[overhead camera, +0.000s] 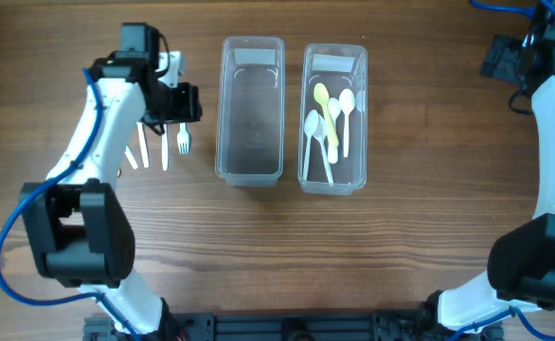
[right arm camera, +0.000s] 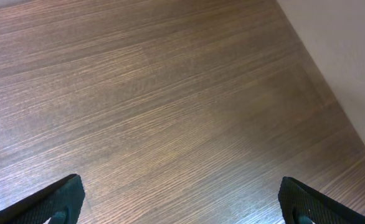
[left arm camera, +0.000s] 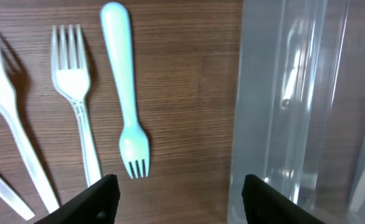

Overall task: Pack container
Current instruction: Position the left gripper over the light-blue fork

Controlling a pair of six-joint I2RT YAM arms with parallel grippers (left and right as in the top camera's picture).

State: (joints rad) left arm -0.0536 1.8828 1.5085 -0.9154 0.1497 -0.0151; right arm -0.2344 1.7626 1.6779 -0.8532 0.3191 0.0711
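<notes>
Two clear plastic containers stand side by side. The left container (overhead camera: 251,109) is empty; its wall shows in the left wrist view (left arm camera: 294,112). The right container (overhead camera: 334,118) holds several spoons, white ones and a yellow one (overhead camera: 327,106). Several plastic forks lie left of the containers: a pale blue fork (overhead camera: 183,140) (left arm camera: 125,93) and white forks (overhead camera: 164,147) (left arm camera: 76,99). My left gripper (overhead camera: 185,102) (left arm camera: 176,196) is open and empty above the table between the blue fork and the left container. My right gripper (overhead camera: 500,59) (right arm camera: 179,199) is open and empty at the far right corner.
A further white fork (left arm camera: 11,124) and another white utensil (overhead camera: 131,156) lie leftmost in the row. The table's right edge (right arm camera: 332,93) runs close by the right gripper.
</notes>
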